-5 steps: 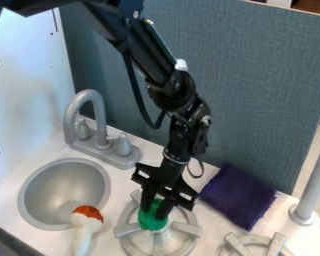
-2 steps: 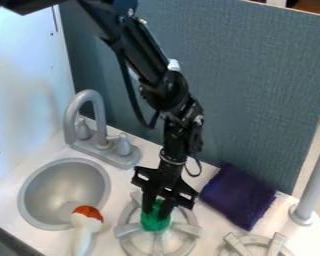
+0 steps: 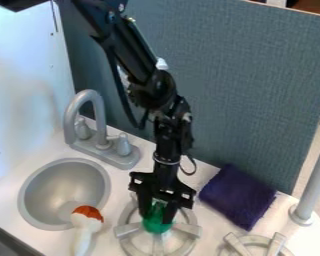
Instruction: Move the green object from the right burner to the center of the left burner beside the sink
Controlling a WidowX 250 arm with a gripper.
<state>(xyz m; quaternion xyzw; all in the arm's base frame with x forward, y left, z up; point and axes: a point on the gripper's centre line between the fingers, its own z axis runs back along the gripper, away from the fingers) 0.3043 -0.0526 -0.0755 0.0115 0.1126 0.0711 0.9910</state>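
Note:
The black gripper (image 3: 157, 215) hangs over the left stove burner (image 3: 126, 231), its two fingers on either side of a green object (image 3: 156, 225). That object is partly hidden by the fingers and sits at the upper middle of the burner's grate. Whether the fingers press on it cannot be told. Left of the burner lies a white and orange-red toy (image 3: 88, 225), its coloured end by the sink's rim. A folded dark purple cloth (image 3: 238, 196) rests to the right of the gripper.
A grey sink basin (image 3: 64, 192) is at the left with a grey faucet (image 3: 99, 125) behind it. Part of a second burner (image 3: 275, 246) shows at the bottom right, near a grey post (image 3: 312, 185). A blue-grey panel (image 3: 249, 90) stands behind the counter.
The arm's upper links and wrist have shifted left, and the gripper looks more upright. The green object has moved slightly, a little down and to the right.

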